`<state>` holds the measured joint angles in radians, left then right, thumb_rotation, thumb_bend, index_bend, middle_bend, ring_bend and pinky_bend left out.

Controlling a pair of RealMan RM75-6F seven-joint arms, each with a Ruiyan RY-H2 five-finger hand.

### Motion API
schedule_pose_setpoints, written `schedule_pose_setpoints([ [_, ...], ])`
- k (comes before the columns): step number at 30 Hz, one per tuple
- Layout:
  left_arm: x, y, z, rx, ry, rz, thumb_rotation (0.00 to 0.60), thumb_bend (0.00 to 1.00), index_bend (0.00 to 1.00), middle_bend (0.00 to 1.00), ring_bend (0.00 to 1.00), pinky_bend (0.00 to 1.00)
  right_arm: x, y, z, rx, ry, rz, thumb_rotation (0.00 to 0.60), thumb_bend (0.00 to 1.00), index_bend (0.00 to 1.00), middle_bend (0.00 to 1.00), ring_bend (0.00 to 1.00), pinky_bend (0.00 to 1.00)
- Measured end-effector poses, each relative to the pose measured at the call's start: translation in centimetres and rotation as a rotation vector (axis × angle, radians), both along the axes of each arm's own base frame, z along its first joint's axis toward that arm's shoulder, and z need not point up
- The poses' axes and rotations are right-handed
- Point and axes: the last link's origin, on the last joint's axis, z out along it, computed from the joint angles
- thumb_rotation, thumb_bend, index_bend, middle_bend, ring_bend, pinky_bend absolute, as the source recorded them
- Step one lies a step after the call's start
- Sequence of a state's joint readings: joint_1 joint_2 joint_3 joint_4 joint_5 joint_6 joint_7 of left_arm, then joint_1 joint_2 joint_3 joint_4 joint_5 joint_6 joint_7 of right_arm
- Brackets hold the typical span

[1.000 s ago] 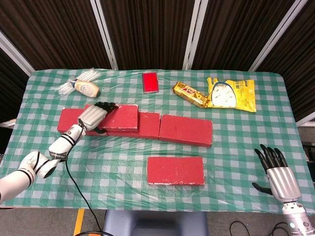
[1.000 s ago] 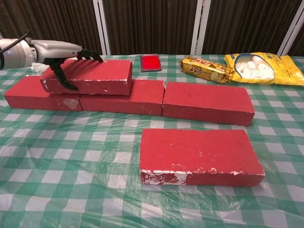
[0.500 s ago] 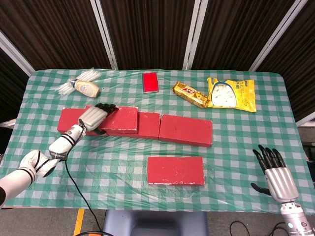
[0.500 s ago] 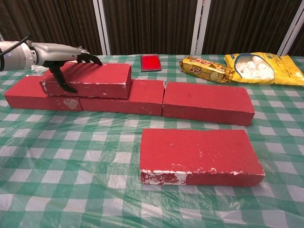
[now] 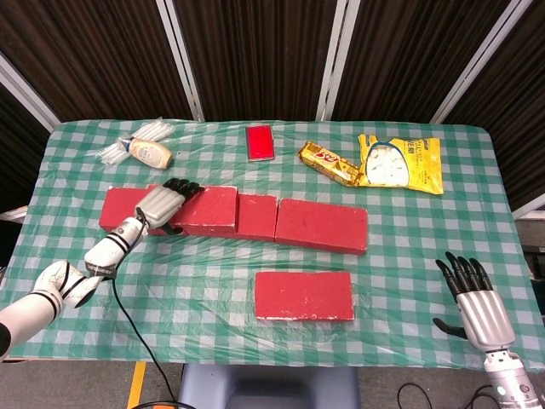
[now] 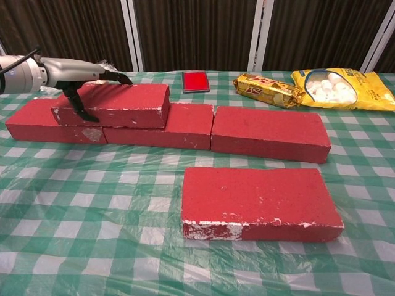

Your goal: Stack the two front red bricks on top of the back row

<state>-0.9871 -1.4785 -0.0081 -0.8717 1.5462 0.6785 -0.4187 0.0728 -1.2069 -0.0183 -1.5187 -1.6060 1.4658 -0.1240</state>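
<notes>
One red brick [image 5: 209, 210] [image 6: 117, 103] lies stacked on the left and middle bricks of the back row. My left hand [image 5: 159, 204] [image 6: 83, 73] holds its left end, fingers stretched flat over the top and thumb down against the front face. The back row has a left brick [image 5: 117, 207] [image 6: 34, 125], a middle brick [image 5: 257, 216] [image 6: 170, 128] and a right brick [image 5: 322, 225] [image 6: 268, 133]. A second red brick [image 5: 304, 295] [image 6: 259, 198] lies flat in front, untouched. My right hand [image 5: 473, 305] hovers near the front right corner, fingers spread and holding nothing.
Behind the row lie a sauce bottle [image 5: 148, 152], a small red box [image 5: 260, 141] [image 6: 195, 81], a gold snack bar [image 5: 329, 162] [image 6: 266, 90] and a yellow bag of white sweets [image 5: 398, 162] [image 6: 344, 87]. The table edge [image 5: 255, 362] runs close in front.
The stacked brick has shifted slightly left on the back row. My left hand's fingers have flattened over its top. The right hand has sunk a little.
</notes>
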Motion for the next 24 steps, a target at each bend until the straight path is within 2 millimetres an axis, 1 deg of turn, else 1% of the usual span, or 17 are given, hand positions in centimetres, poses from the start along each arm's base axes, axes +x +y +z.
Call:
schedule_pose_setpoints([
  [13, -0.38, -0.17, 0.01, -0.007, 0.01, 0.016, 0.6, 0.32, 0.0, 0.01, 0.0, 0.04, 0.06, 0.0, -0.1, 0.001, 0.001, -0.003, 0.6, 0.07, 0.0, 0.0, 0.0, 0.0],
  [24, 0.01, -0.6, -0.1, -0.016, 0.005, -0.002, 0.6, 0.32, 0.0, 0.0, 0.0, 0.03, 0.07, -0.02, -0.2, 0.013, -0.003, -0.005, 0.6, 0.07, 0.0, 0.0, 0.0, 0.0],
])
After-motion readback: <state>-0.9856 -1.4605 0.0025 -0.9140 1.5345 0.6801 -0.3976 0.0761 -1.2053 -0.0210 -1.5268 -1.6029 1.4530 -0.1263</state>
